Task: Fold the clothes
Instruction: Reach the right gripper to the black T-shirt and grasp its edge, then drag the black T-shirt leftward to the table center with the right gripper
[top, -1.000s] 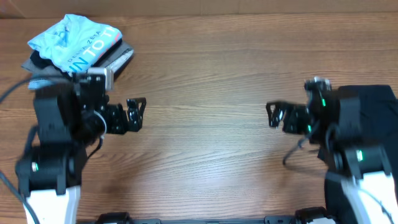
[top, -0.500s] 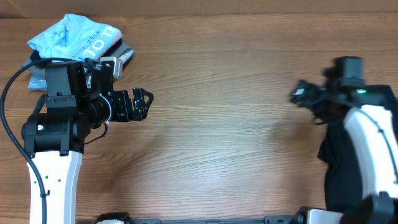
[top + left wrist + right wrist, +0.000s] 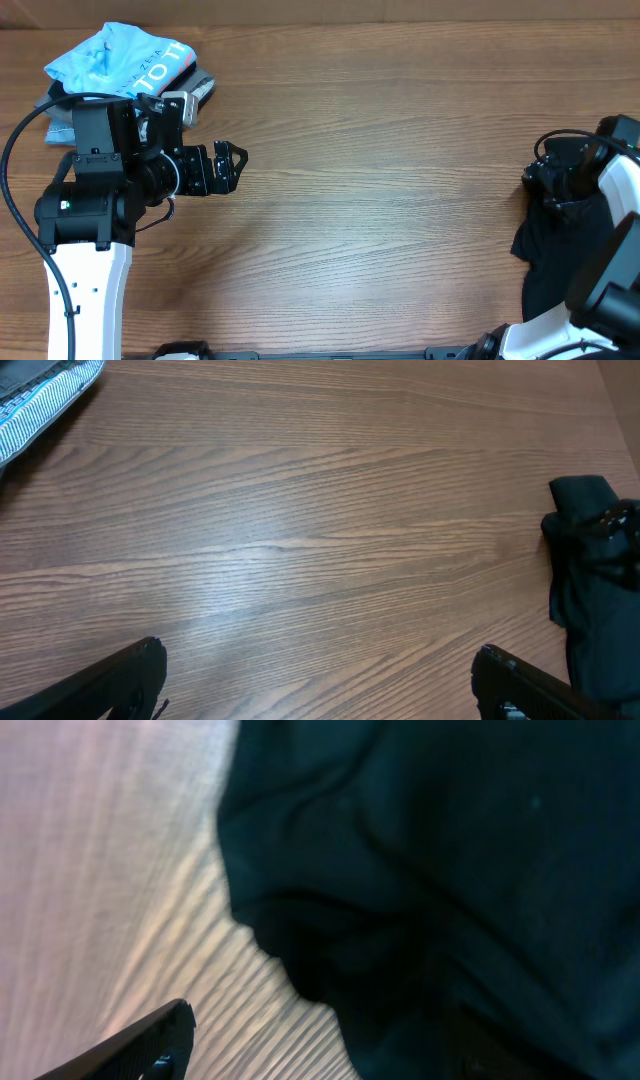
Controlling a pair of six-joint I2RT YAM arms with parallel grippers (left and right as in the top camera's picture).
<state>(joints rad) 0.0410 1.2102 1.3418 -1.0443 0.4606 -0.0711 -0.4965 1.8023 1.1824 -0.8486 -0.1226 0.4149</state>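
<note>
The black T-shirt (image 3: 548,255) lies crumpled at the table's right edge. It also shows at the far right of the left wrist view (image 3: 590,590) and fills most of the right wrist view (image 3: 450,870). My right gripper (image 3: 545,185) is down at the shirt's upper left part. In the right wrist view (image 3: 330,1050) its left finger stands wide over bare wood and its right finger is lost against the dark cloth. My left gripper (image 3: 228,168) is open and empty above the wood at the left, its fingers spread wide in the left wrist view (image 3: 320,680).
A light-blue shirt with darker blue lettering (image 3: 120,65) lies on folded grey and dark garments (image 3: 190,92) at the back left corner, just behind the left arm. A striped edge of that pile (image 3: 40,395) shows in the left wrist view. Wooden tabletop (image 3: 380,200) spans between the arms.
My right arm has swung from the table's middle right out to the black T-shirt at the right edge. My left arm shifted slightly right and back, then stayed still.
</note>
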